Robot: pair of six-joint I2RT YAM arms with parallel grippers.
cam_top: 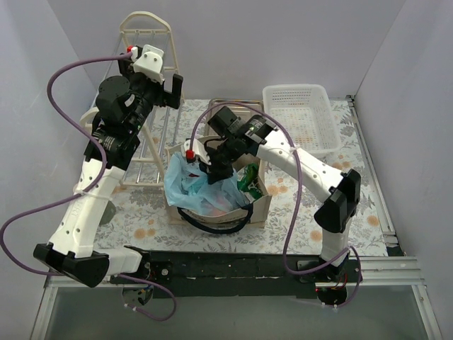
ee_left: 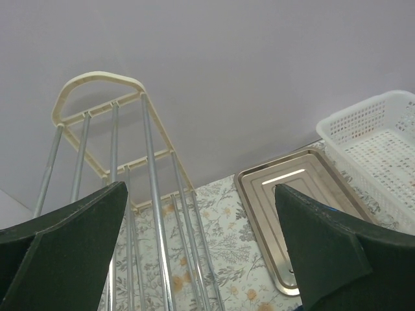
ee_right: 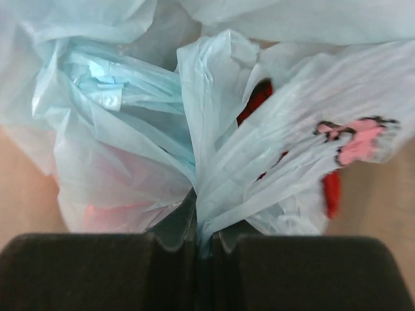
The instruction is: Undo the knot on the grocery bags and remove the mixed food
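Left pincer (ee_left: 201,259): spread wide, holding nothing, raised off the counter (cam_top: 304,227) at the back left, beside the rack (cam_top: 145,28).
Left wrist view: the two dark fingers (ee_left: 65,249) frame the rack's upright bars, a metal tray (ee_left: 285,188) lying flat on the flowered cloth, and a corner of the white basket (ee_left: 382,123).
Right pincer (ee_right: 206,243): pressed together on a gathered fold of the blue bag (cam_top: 185,185), pinching the thin plastic between its fingertips.
Right arm: reaches from the near right edge over to the middle of the counter and down into the tote (cam_top: 263,205).
Blue bag: sits crumpled inside the tote, on its left side, spilling a little over the left rim.
Under the blue bag: something red (ee_right: 259,97) shows through a gap in the plastic; what it is cannot be told.
Tote: stands at the middle of the counter, mouth up, dark handles drooping over the near edge.
Snack bag (cam_top: 249,177): green, in the tote just right of the right pincer.
Basket: at the back right, close to the tote's back right corner.
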